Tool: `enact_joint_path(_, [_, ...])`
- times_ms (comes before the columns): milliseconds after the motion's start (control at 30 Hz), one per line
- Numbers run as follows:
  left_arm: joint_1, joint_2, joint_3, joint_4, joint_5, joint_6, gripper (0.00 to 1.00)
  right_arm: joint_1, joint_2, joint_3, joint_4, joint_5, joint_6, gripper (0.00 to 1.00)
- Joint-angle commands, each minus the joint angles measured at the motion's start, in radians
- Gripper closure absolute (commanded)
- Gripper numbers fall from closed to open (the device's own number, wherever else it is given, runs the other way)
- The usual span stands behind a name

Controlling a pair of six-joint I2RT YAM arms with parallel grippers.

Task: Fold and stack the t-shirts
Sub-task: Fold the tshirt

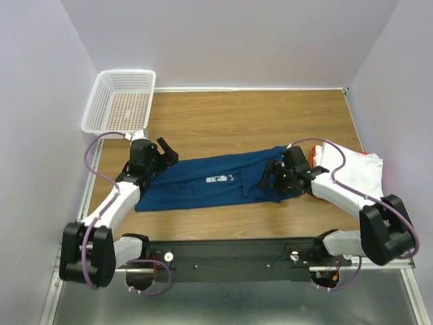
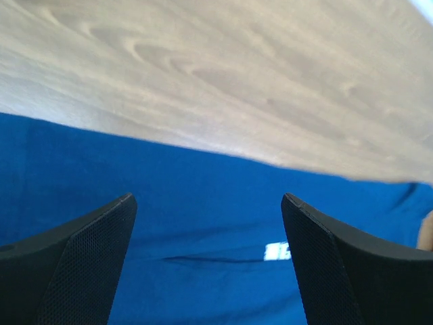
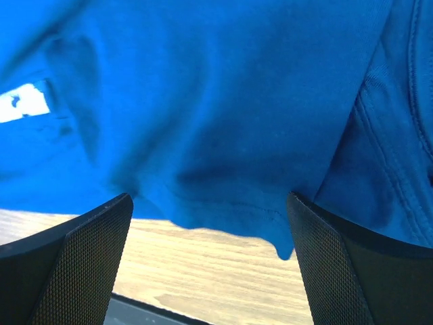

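The dark blue tee point(image 1: 203, 181) lies folded into a long band across the middle of the table, with a bit of its white print point(image 1: 216, 179) showing. My left gripper point(image 1: 166, 152) is open over the tee's left end; its wrist view shows blue cloth point(image 2: 203, 223) between the spread fingers. My right gripper point(image 1: 272, 176) is open over the tee's right end, with the tee's near hem point(image 3: 223, 210) between its fingers. A folded white tee point(image 1: 355, 169) lies at the right, with an orange-red edge point(image 1: 312, 157) under it. No pink tee shows.
A white mesh basket point(image 1: 120, 101) stands at the far left corner. Bare wood table point(image 1: 243, 122) lies behind the tee. The right arm reaches across the white stack. The table's near edge and black rail point(image 1: 230, 257) are close in front.
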Motion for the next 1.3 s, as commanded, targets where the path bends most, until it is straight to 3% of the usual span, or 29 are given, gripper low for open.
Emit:
enact_joint_path(0, [-0.012,0.107,-0.008,0.025,0.081,0.054,0.05,0.000,0.114,0.009,0.069,0.083,0.036,0.00])
enact_joint_path(367, [-0.081,0.261,-0.015,0.025,0.081,0.040,0.05,-0.121,0.446,0.280,0.098,0.147,-0.125,0.00])
enact_joint_path(700, [-0.283,0.285,-0.095,0.067,0.129,-0.069,0.05,-0.195,0.822,0.745,0.097,0.098,-0.343,0.00])
enact_joint_path(967, [-0.500,0.357,-0.086,0.150,0.161,-0.158,0.05,-0.195,1.107,1.087,0.095,-0.129,-0.464,0.00])
enact_joint_path(1100, [-0.596,0.386,-0.054,0.217,0.167,-0.205,0.05,-0.192,1.225,1.295,0.094,-0.224,-0.452,0.00])
enact_joint_path(1267, [-0.664,0.455,0.022,0.211,0.151,-0.202,0.05,-0.181,1.320,1.441,0.094,-0.277,-0.421,0.00])
